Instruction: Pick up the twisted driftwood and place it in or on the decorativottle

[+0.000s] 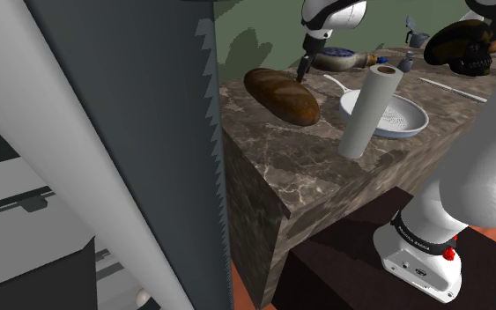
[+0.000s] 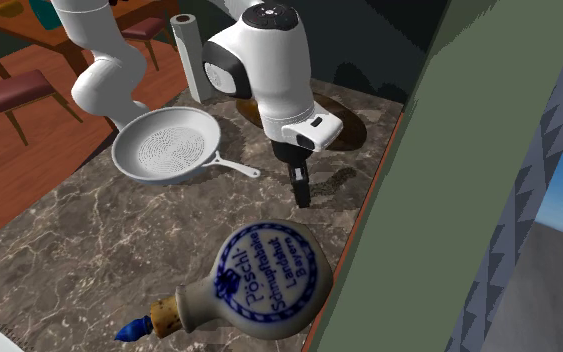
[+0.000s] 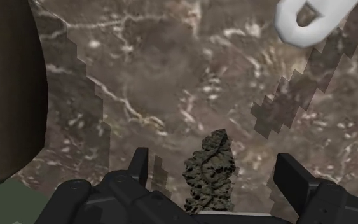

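One gripper (image 3: 214, 159) is hovering over the marble counter (image 1: 263, 167), its fingers (image 3: 140, 164) standing apart. One piece of driftwood (image 3: 209, 178) is showing between them, touching neither. One bottle (image 2: 269, 275) is lying on its side nearby. Also counted: one loaf (image 1: 281, 95), one frying pan, one paper roll (image 1: 371, 110).

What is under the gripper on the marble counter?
A dark, rough driftwood piece lies on the counter, between the open fingers of the gripper, untouched. The gripper's body covers its near end.
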`<state>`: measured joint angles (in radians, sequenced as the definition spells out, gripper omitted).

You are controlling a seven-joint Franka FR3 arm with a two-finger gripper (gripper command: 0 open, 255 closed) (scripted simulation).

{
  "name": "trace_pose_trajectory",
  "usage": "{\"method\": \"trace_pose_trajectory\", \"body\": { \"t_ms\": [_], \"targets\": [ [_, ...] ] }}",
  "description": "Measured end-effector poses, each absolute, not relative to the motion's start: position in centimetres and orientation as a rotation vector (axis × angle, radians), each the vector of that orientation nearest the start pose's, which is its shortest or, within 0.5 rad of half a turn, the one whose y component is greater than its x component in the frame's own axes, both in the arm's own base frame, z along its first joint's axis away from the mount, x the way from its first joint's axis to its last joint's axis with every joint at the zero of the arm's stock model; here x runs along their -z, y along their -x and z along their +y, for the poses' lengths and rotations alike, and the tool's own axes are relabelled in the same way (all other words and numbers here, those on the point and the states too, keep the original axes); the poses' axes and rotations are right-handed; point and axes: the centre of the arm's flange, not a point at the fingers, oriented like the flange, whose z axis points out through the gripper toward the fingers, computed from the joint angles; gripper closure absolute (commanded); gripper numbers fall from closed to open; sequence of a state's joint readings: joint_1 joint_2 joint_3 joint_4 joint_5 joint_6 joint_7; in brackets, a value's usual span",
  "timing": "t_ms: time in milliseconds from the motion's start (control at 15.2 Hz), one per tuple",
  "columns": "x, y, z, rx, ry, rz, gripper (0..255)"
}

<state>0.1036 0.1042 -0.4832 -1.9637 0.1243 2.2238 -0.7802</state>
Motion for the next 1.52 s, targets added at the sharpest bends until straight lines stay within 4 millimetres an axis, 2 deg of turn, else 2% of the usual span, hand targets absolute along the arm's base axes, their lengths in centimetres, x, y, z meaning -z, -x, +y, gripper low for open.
{"method": "trace_pose_trajectory", "body": {
  "t_ms": [330, 396, 1122, 1518],
  "targets": [
    [-44.1, -55.6, -21.0, 0.275, 3.129, -0.536, 0],
    [-44.1, -55.6, -21.0, 0.275, 3.129, -0.536, 255],
    [-44.9, -55.5, -21.1, 0.293, 3.132, -0.535, 255],
    [-47.2, -55.6, -21.1, 0.277, 3.13, -0.536, 255]
  ]
}}
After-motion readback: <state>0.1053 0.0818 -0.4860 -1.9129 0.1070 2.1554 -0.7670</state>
